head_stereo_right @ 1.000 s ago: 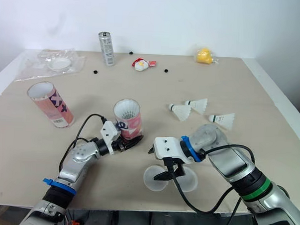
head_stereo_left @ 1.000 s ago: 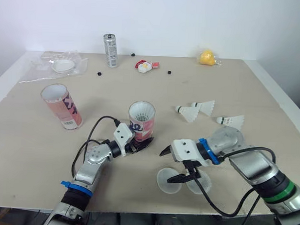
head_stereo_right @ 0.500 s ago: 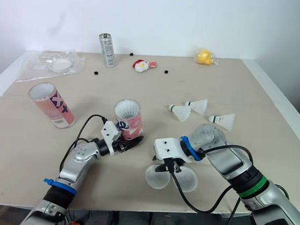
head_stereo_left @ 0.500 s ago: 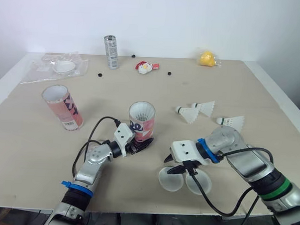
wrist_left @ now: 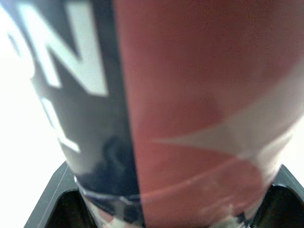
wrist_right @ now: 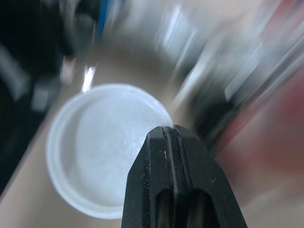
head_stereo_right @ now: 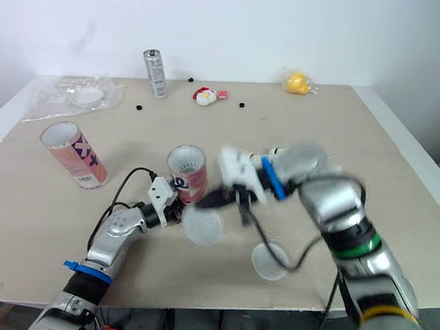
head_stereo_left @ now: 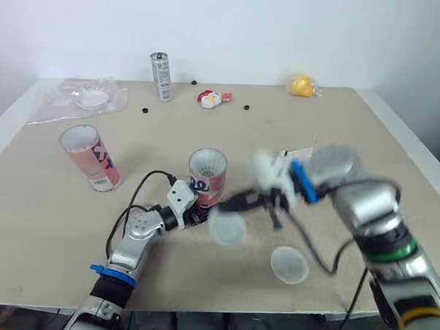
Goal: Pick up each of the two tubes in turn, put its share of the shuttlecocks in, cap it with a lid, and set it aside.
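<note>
The tube point(head_stereo_left: 207, 177) at mid-frame looks due for capping. Nearest, lower right of centre, a spare lid point(head_stereo_left: 289, 264) lies flat on the bench point(head_stereo_left: 49, 230). Just beyond it, the right end effector point(wrist_right: 167, 134) is clenched on the rim of a second lid point(head_stereo_left: 227, 228), held low beside the tube's base and well under its mouth. The left end effector point(head_stereo_left: 200, 210) is clamped around that base, holding the tube upright. White shows in its mouth, probably shuttlecock skirts point(head_stereo_left: 207, 164). Next, I judge, the lid must rise above the rim, level out, centre and press down while the left grip braces. Farther off, at left, the other tube point(head_stereo_left: 90, 157) waits open.
</note>
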You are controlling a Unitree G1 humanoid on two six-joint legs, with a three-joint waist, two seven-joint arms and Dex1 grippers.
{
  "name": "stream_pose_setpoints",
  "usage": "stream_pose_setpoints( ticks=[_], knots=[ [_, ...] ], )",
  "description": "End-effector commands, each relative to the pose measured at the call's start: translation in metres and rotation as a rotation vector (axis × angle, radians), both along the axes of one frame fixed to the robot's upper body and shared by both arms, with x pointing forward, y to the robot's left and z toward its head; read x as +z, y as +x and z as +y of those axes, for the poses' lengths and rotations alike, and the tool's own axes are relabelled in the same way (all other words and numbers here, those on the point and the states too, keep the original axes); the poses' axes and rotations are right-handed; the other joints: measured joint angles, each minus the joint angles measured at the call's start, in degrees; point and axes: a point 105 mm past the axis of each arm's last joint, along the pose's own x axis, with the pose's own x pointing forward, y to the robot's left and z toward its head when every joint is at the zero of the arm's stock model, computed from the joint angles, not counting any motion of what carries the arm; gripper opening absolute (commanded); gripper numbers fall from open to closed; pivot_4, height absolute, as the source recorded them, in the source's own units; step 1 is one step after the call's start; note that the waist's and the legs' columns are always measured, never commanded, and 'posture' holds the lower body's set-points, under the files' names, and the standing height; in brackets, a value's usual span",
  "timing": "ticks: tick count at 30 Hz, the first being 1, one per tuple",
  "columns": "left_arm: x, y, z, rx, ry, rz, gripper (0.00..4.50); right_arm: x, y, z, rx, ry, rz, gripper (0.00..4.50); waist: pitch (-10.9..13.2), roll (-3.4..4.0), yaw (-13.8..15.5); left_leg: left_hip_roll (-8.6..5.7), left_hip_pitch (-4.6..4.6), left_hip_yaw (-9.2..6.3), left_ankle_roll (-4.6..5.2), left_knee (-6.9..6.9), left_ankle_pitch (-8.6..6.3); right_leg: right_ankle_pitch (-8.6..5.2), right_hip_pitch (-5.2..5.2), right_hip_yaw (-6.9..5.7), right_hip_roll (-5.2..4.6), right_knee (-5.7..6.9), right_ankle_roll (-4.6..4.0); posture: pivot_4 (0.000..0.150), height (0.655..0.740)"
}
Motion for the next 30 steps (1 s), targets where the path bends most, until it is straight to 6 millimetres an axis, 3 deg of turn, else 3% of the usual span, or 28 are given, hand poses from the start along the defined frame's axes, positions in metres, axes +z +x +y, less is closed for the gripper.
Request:
stream_pose_setpoints(
  ticks=[1, 3, 5, 12, 21, 30],
  knots=[
    [-0.026, -0.008, -0.004, -0.027, 0.036, 0.102, 2.93, 0.050, 0.021, 0.001, -0.125, 0.171, -0.001, 0.04, -0.1, -0.13, 0.1, 0.01, 0.02, -0.03, -0.01, -0.06, -0.01, -0.05, 0.00, -0.05, -0.01, -0.04, -0.03, 0.150, 0.7400],
    [-0.027, -0.008, -0.005, -0.032, 0.037, 0.103, 2.93, 0.065, 0.033, 0.005, -0.189, 0.212, -0.007, 0.04, -0.1, -0.13, 0.1, 0.01, 0.08, 0.02, -0.07, -0.12, -0.06, -0.12, 0.00, -0.05, -0.08, -0.07, -0.08, 0.150, 0.7400],
    [-0.027, -0.008, -0.006, -0.034, 0.036, 0.103, 2.93, 0.066, 0.039, 0.007, -0.209, 0.206, -0.013, 0.04, -0.1, -0.14, 0.2, -0.02, 0.00, 0.08, -0.06, -0.18, -0.06, -0.14, 0.01, -0.03, -0.15, -0.07, -0.09, 0.150, 0.7400],
    [-0.026, -0.008, -0.007, -0.032, 0.034, 0.099, 2.93, 0.039, 0.059, 0.004, -0.270, 0.080, 0.006, 0.04, -0.1, -0.13, 0.2, -0.07, -0.07, 0.08, -0.04, -0.21, -0.07, -0.19, -0.02, 0.01, -0.16, -0.06, -0.03, 0.150, 0.7400],
    [-0.027, -0.010, -0.008, -0.033, 0.033, 0.101, 2.93, 0.007, 0.061, -0.003, -0.272, -0.054, 0.009, 0.04, -0.1, -0.11, 0.2, -0.07, -0.07, 0.08, -0.04, -0.21, -0.07, -0.20, -0.03, 0.01, -0.15, -0.06, -0.01, 0.150, 0.7400],
    [-0.027, -0.009, -0.009, -0.034, 0.033, 0.100, 2.93, 0.004, 0.058, 0.004, -0.250, -0.046, -0.014, 0.04, -0.1, -0.11, 0.2, -0.07, -0.05, 0.08, -0.04, -0.22, -0.07, -0.21, -0.04, 0.00, -0.15, -0.07, -0.02, 0.150, 0.7400]
  ],
)
